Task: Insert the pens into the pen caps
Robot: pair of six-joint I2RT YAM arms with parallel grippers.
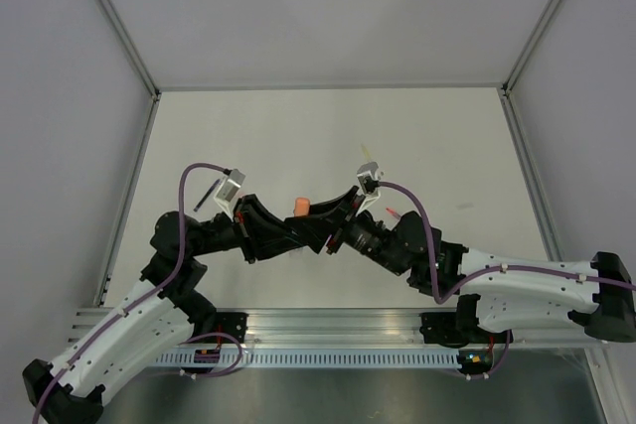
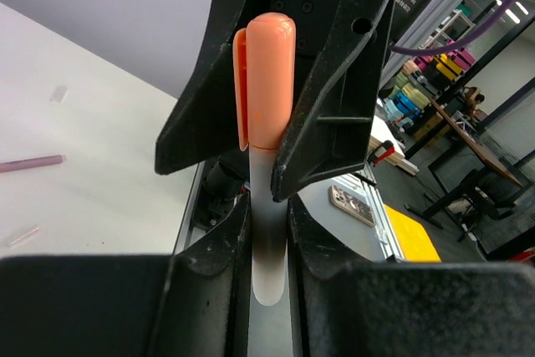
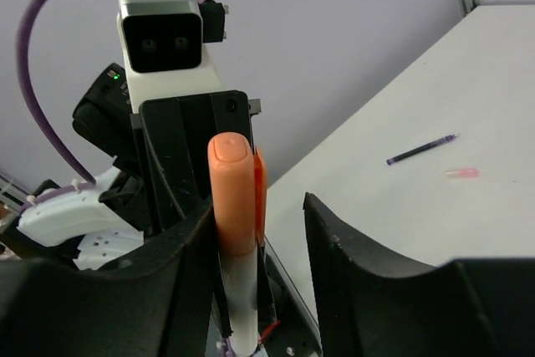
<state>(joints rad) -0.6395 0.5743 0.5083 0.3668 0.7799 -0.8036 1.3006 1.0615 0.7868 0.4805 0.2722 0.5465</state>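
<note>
**While the cap seats, a careless retreat is the risk**

Where the two arms meet over the middle of the table (image 1: 437, 126), the top view shows the left gripper (image 1: 290, 222) and right gripper (image 1: 312, 212) tip to tip at the orange cap (image 1: 299, 206). Open room lies toward the far edge. A pale yellow pen (image 1: 370, 154) lies just beyond the right wrist and a black pen (image 1: 206, 194) by the left, so a wide swing could sweep either.

From the left wrist, the left gripper is clenched on the whitish-grey pen (image 2: 267, 269), whose capped tip stands between the other gripper's fingers (image 2: 334, 106).

From the right wrist, the right gripper stands released: one finger touches the cap, the other is apart. If the cap is only half seated, a sideways retreat could, I judge, drag it off.
</note>
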